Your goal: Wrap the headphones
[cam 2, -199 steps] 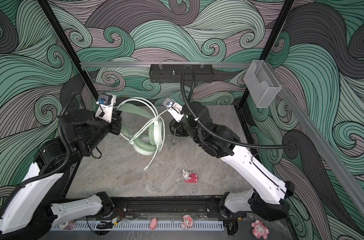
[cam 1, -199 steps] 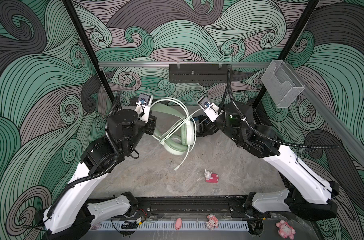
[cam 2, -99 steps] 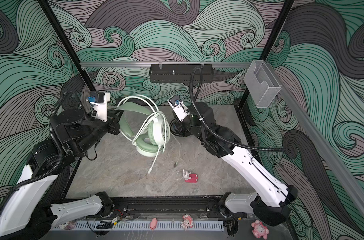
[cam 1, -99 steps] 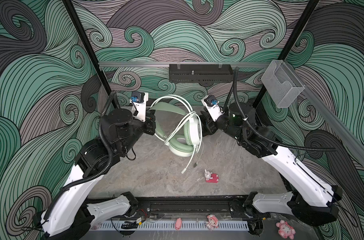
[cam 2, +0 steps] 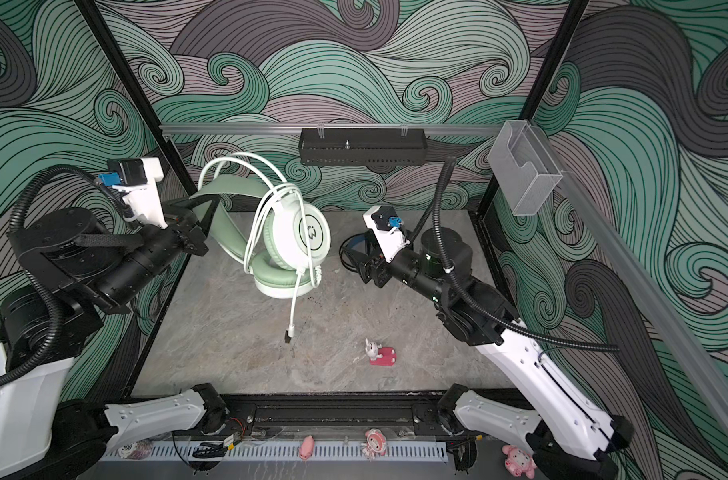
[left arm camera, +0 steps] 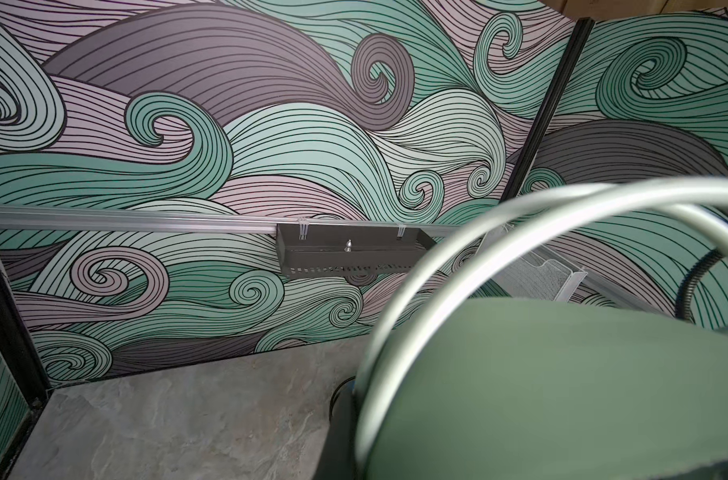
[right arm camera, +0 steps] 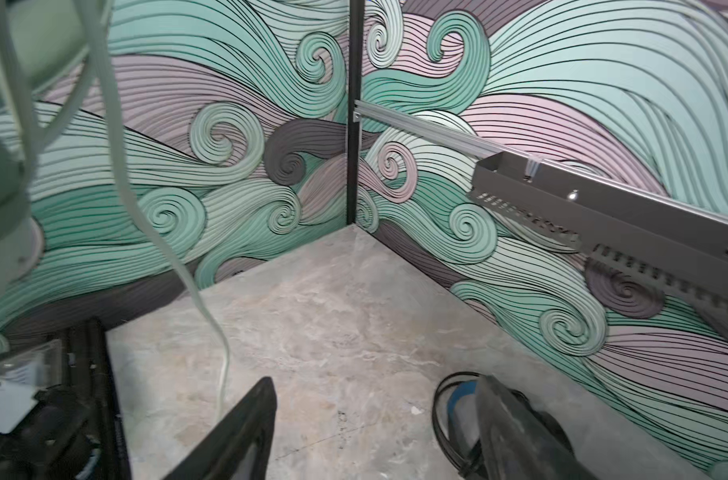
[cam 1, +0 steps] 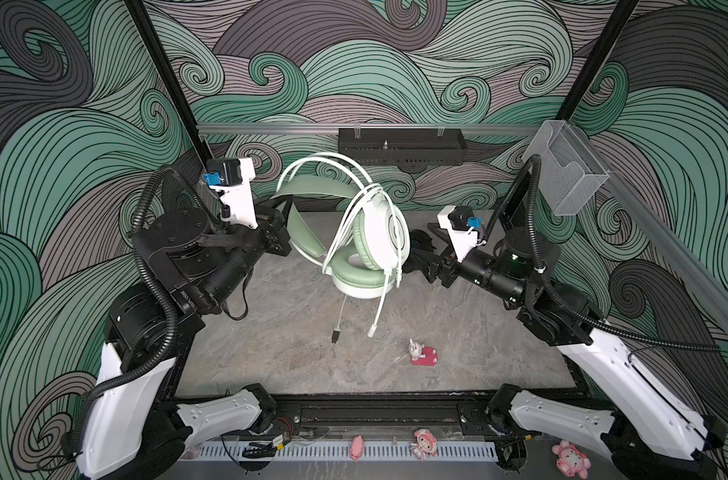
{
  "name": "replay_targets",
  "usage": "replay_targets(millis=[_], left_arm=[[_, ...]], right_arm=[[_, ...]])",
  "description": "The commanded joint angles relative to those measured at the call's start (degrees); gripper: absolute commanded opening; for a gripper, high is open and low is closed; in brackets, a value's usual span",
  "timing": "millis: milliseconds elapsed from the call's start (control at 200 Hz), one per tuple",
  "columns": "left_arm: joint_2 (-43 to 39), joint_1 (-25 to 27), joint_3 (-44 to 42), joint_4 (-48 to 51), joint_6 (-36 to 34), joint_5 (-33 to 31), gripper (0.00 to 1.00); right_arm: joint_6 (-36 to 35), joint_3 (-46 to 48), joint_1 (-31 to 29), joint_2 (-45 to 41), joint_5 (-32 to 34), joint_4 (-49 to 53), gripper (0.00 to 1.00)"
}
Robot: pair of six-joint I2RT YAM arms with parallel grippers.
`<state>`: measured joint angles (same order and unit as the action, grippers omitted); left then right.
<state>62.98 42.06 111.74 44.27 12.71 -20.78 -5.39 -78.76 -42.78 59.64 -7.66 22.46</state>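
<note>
The mint-green headphones [cam 1: 379,241] [cam 2: 308,239] hang above the table with one ear cup folded under the other. My left gripper [cam 1: 288,204] [cam 2: 196,210] is shut on their green inner headband [left arm camera: 562,374], which hides the jaws in the left wrist view. The whitish cable [cam 1: 354,216] [right arm camera: 163,249] is looped over the ear cup, and its plug end [cam 1: 334,334] dangles free. My right gripper [cam 1: 412,259] [right arm camera: 375,415] stands open and empty to the right of the ear cups. Black headphones with a blue inner band [cam 2: 350,249] [right arm camera: 458,399] lie on the table beside it.
A small pink toy on a red base [cam 1: 422,353] sits on the grey table in front of the middle. A black tray [cam 1: 402,145] hangs on the back rail and a grey mesh holder [cam 1: 566,174] at the right. Several pink toys [cam 1: 424,442] lie along the front rail.
My right gripper has opened, let go of the whitish cable and moved slightly toward the front. The left arm has raised the mint headphones, and the cable ends now hang down.
</note>
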Motion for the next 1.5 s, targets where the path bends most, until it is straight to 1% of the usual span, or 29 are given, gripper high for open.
replay_targets(millis=[0,100,185,315,360,445,490,650,725,841,946,1036,1256,1496], left_arm=[[1.4,-0.5,3.8,-3.8,3.3,1.4,0.0],[2.8,-0.5,5.9,-4.4,3.5,1.9,0.0],[4.0,-0.5,7.9,-5.0,4.1,2.8,0.0],[6.3,-0.5,10.9,-5.3,4.7,4.5,0.0],[6.9,-0.5,11.5,-5.5,4.8,4.9,0.0],[8.0,-0.6,12.4,-5.9,5.3,5.7,0.0],[8.6,-0.5,12.9,-6.1,5.7,6.1,0.0],[9.9,-0.6,13.4,-7.0,7.5,7.8,0.0],[10.2,-0.6,13.6,-7.3,8.0,8.4,0.0],[10.9,-0.7,14.4,-7.1,8.8,9.3,0.0],[11.4,-0.7,15.1,-6.8,9.5,10.0,0.0],[11.3,-0.8,15.2,-6.7,10.0,10.2,0.0],[11.3,-0.9,15.9,-6.4,12.0,11.3,0.0],[11.7,-1.2,16.8,-5.8,13.4,11.6,0.0]], right_arm=[[4.2,3.1,0.3,1.1,-9.6,-4.1,0.78],[4.8,4.5,0.8,2.2,-10.5,-5.6,0.85],[5.0,4.7,1.5,3.7,-11.5,-6.4,0.87],[6.1,6.2,3.0,5.2,-9.0,-9.1,0.88],[8.2,8.0,4.2,5.1,-8.3,-11.8,0.89],[12.6,12.0,7.2,4.4,-9.1,-16.6,0.89],[13.3,12.9,7.9,4.1,-8.7,-16.5,0.89],[12.4,15.6,9.0,1.7,-7.9,-15.0,0.89],[12.2,16.6,9.3,0.9,-8.6,-14.8,0.88],[11.8,17.6,9.2,0.9,-11.6,-14.5,0.87],[11.7,18.2,9.3,2.0,-13.5,-15.6,0.86],[11.4,17.8,9.2,3.8,-15.3,-16.7,0.83],[12.0,15.3,9.3,7.9,-16.5,-20.0,0.75],[11.1,12.1,9.6,11.2,-16.1,-20.8,0.72]])
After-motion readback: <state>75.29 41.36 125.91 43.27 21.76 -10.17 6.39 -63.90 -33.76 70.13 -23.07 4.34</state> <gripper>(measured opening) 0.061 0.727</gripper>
